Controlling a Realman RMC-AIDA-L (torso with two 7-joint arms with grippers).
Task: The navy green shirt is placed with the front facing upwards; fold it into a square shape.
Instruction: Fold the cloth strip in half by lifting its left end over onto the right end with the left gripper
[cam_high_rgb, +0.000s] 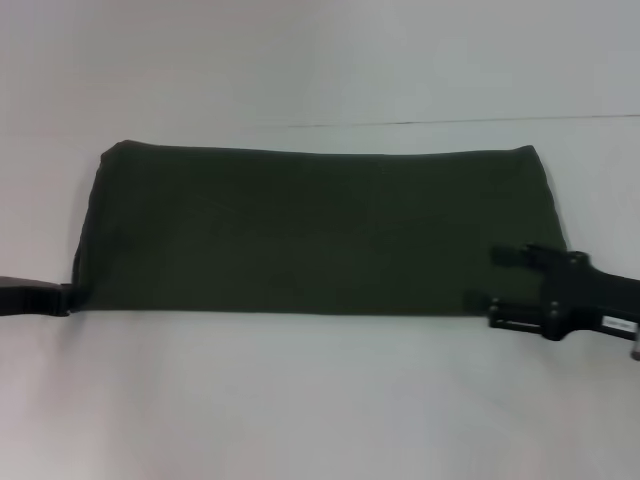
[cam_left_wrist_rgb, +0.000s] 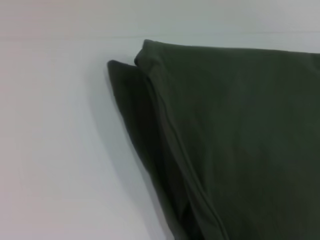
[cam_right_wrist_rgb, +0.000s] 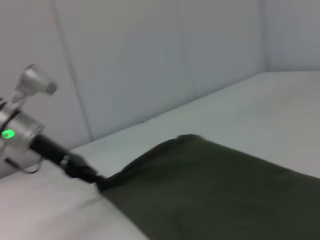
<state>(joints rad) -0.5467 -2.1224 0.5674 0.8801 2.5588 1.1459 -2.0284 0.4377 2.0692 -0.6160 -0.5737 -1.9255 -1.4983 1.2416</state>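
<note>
Shirt (cam_high_rgb: 320, 232) lies as a wide folded band on the white surface (cam_high_rgb: 320, 400). Left gripper (cam_high_rgb: 62, 298) at near-left corner, right gripper (cam_high_rgb: 482, 280) at near-right edge; left jaws nearly closed, right jaws open. Uneven lift could skew layers.

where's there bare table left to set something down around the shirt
Bare table runs along the whole near side of the navy green shirt, and another wide strip lies beyond its far edge. The shirt's two near corners are crowded: the left gripper is at one, the right gripper at the other.
</note>
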